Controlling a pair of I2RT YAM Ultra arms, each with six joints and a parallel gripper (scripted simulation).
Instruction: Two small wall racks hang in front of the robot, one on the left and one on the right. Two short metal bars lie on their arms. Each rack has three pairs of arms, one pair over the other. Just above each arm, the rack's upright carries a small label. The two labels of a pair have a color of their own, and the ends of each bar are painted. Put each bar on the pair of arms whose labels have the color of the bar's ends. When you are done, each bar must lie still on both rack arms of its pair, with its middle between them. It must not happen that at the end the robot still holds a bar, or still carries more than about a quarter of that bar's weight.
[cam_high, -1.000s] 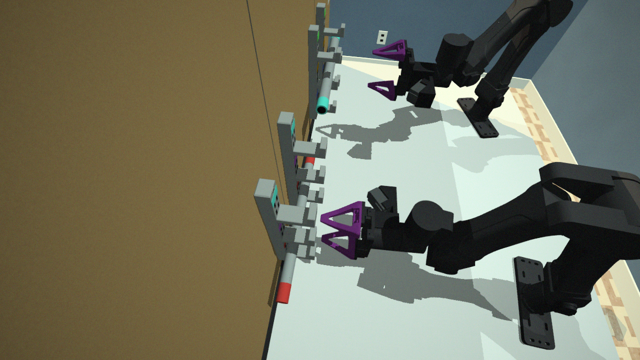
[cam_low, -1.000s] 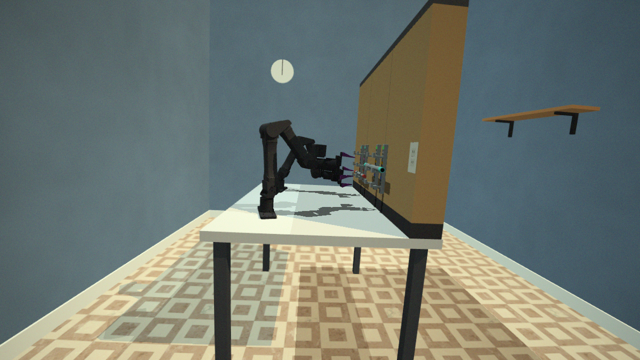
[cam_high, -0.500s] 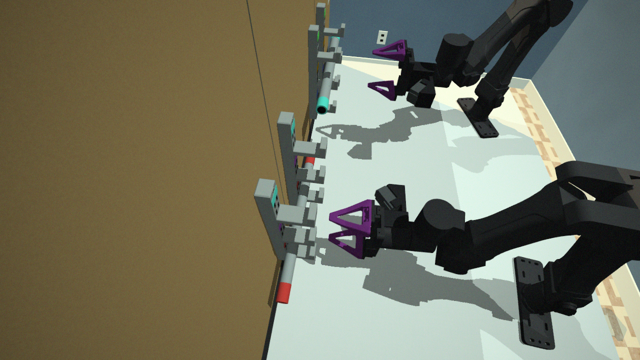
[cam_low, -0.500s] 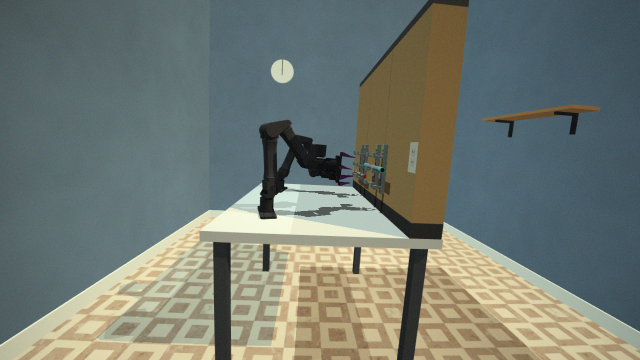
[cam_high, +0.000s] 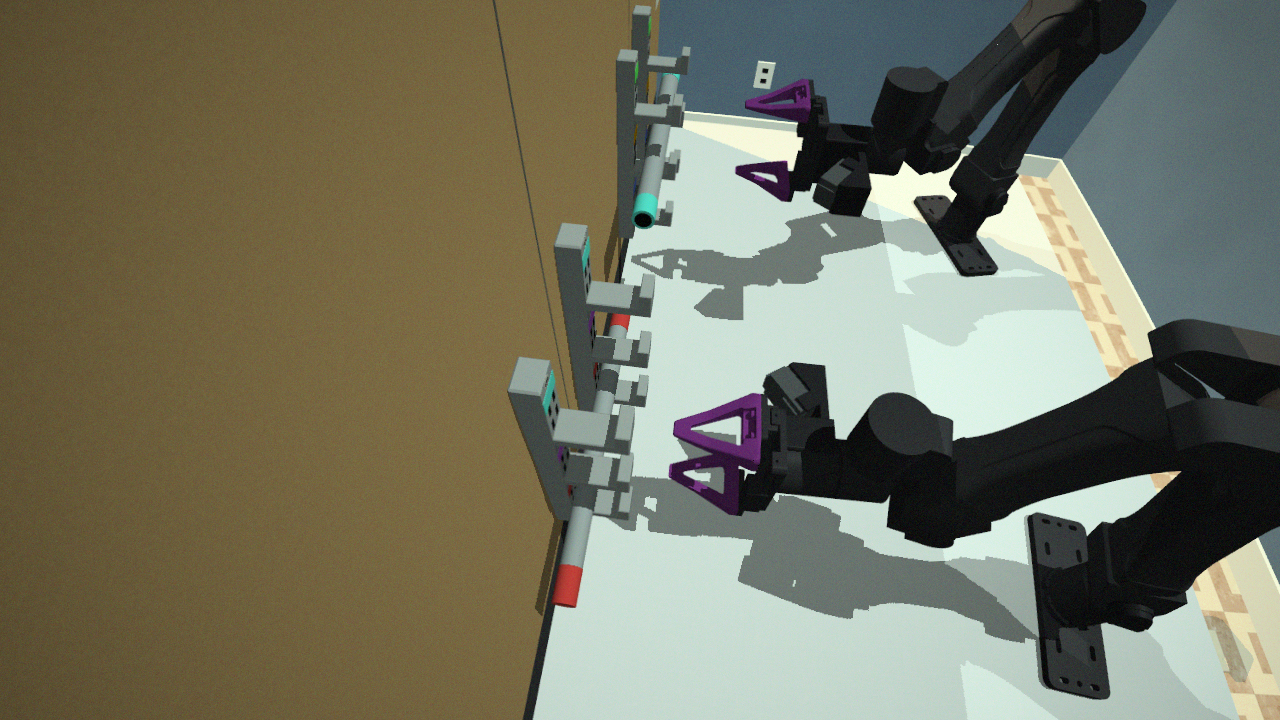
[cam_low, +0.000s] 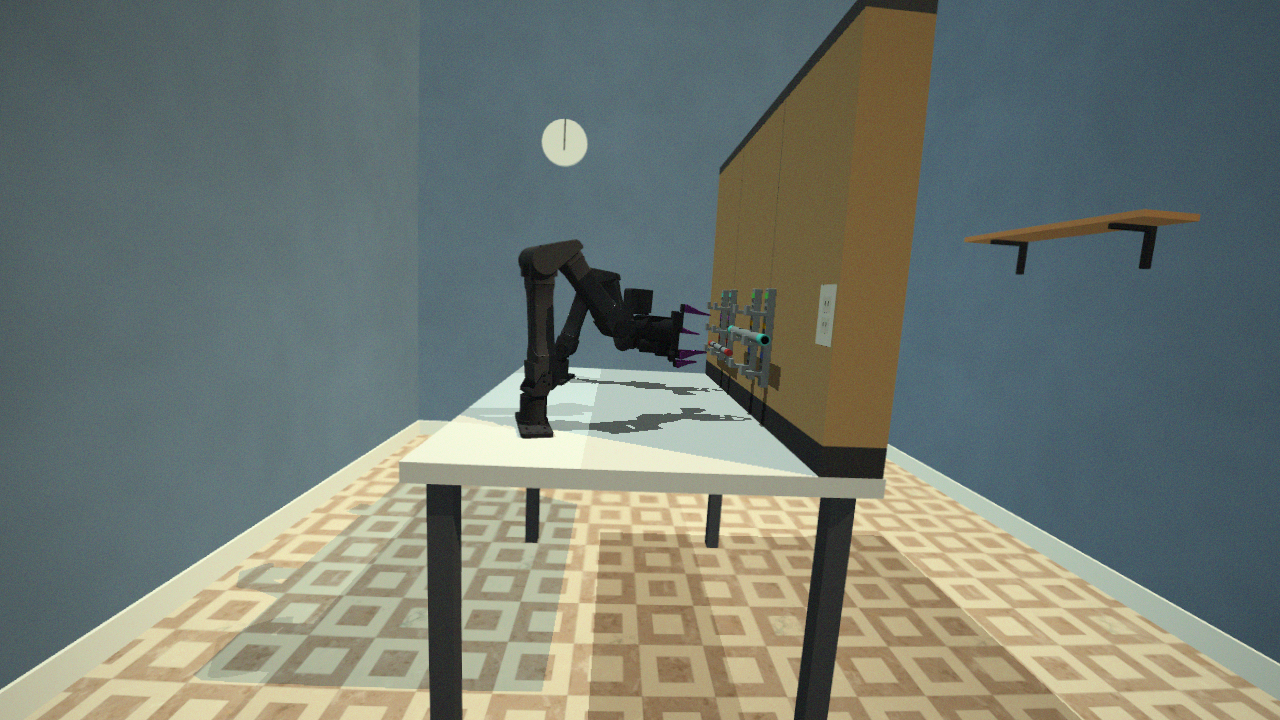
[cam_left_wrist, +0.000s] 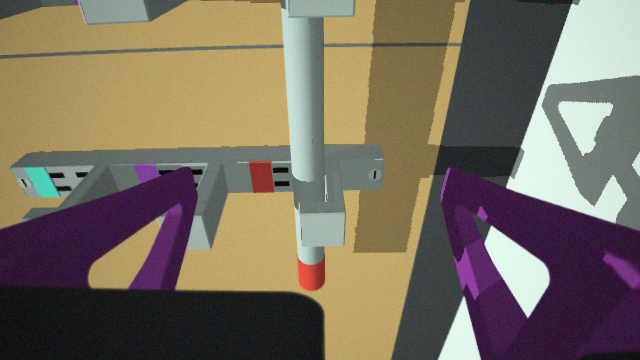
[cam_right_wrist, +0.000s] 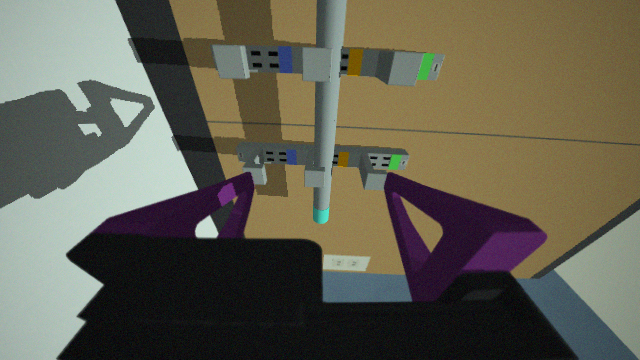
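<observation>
The left rack (cam_high: 533, 420) (cam_left_wrist: 237, 177) has turquoise (cam_left_wrist: 42, 182) top, purple (cam_left_wrist: 145, 172) middle and red (cam_left_wrist: 261, 176) bottom labels. The red-ended bar (cam_high: 580, 532) (cam_left_wrist: 306, 100) lies across its bottom arms. The right rack (cam_high: 626, 134) (cam_right_wrist: 370, 62) has green (cam_right_wrist: 426, 66) top, orange (cam_right_wrist: 355, 62) middle and blue (cam_right_wrist: 285, 59) bottom labels. The turquoise-ended bar (cam_low: 750, 334) (cam_right_wrist: 327, 107) lies across its middle arms. My left gripper (cam_high: 672, 450) (cam_left_wrist: 319, 181) is open, in front of the left rack, touching nothing. My right gripper (cam_high: 742, 137) (cam_right_wrist: 319, 179) is open, in front of the right rack, clear of the bar.
Both racks hang on a wooden wall panel (cam_high: 268, 358) (cam_low: 805, 223) at the table's (cam_low: 626, 476) back edge. Rack arms with raised tips stick out toward me. A gap separates the racks. A wall outlet (cam_low: 826, 315) (cam_right_wrist: 346, 262) sits past the right rack.
</observation>
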